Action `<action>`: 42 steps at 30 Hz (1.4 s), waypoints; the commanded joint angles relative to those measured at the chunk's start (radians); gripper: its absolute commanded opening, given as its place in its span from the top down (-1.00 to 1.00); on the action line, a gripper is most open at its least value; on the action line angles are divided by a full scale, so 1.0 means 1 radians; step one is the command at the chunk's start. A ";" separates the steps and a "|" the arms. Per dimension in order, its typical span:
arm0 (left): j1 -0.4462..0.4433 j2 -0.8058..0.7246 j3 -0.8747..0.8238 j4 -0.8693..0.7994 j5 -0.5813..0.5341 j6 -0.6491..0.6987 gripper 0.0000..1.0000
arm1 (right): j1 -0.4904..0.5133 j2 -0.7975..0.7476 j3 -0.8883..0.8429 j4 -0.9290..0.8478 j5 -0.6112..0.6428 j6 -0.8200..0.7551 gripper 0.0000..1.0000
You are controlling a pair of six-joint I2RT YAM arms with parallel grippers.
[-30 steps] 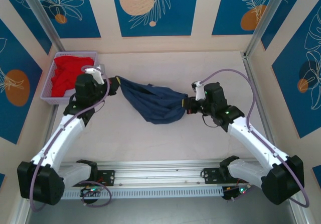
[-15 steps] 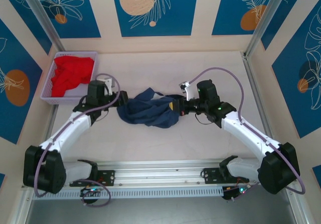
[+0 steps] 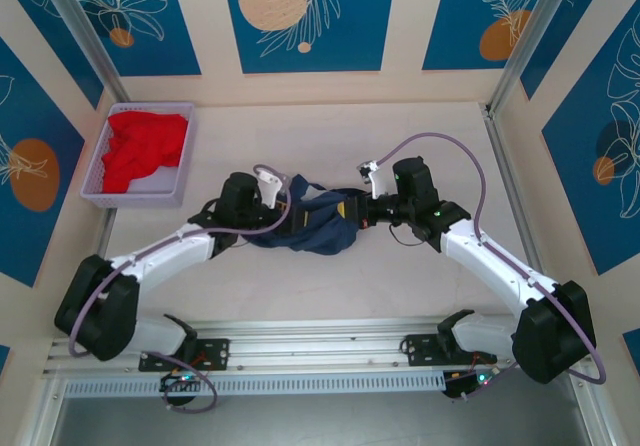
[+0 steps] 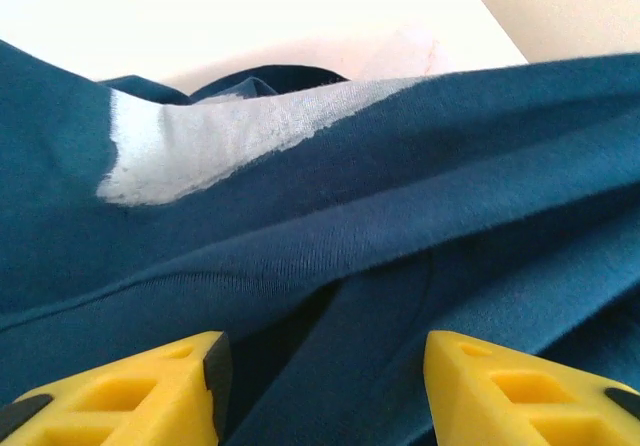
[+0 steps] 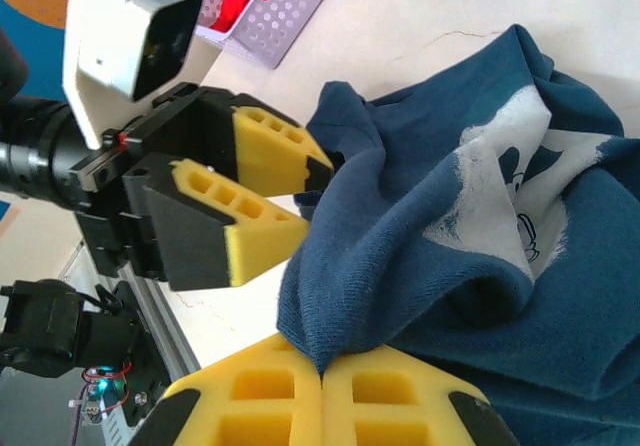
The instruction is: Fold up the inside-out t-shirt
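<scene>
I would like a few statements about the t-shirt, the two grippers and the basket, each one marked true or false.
1. The right gripper is shut on an edge of the t-shirt. True.
2. The left gripper is clamped on the t-shirt. False: its jaws stand open beside the cloth.
3. The red garment lies in the basket. True.
4. The t-shirt is spread flat on the table. False: it lies bunched in a heap.

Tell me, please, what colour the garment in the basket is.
The garment is red; top external view.
</scene>
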 commanded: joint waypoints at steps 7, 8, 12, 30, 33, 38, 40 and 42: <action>-0.028 0.167 0.099 0.082 0.207 -0.062 0.02 | -0.010 -0.014 0.014 0.020 0.007 -0.009 1.00; -0.028 0.182 0.101 0.078 0.225 -0.070 0.07 | -0.015 -0.014 0.018 0.021 0.017 -0.008 1.00; -0.025 0.184 0.107 0.062 0.249 -0.072 0.70 | -0.036 -0.015 0.028 0.036 0.050 0.006 1.00; 0.031 -0.139 0.097 0.079 -0.006 -0.286 1.00 | 0.043 0.002 0.200 -0.331 0.408 -0.125 0.07; 0.031 -0.139 0.116 0.043 -0.014 -0.276 1.00 | 0.075 -0.044 0.092 -0.259 0.389 -0.104 -0.07; 0.033 -0.132 0.135 0.023 -0.023 -0.269 1.00 | 0.125 -0.021 -0.047 -0.159 0.474 -0.029 -0.23; 0.033 -0.135 0.141 0.014 -0.028 -0.264 1.00 | 0.125 0.006 -0.067 -0.166 0.561 -0.007 -0.26; 0.033 -0.144 0.145 0.004 -0.035 -0.253 1.00 | 0.114 0.031 -0.084 -0.148 0.611 -0.005 -0.28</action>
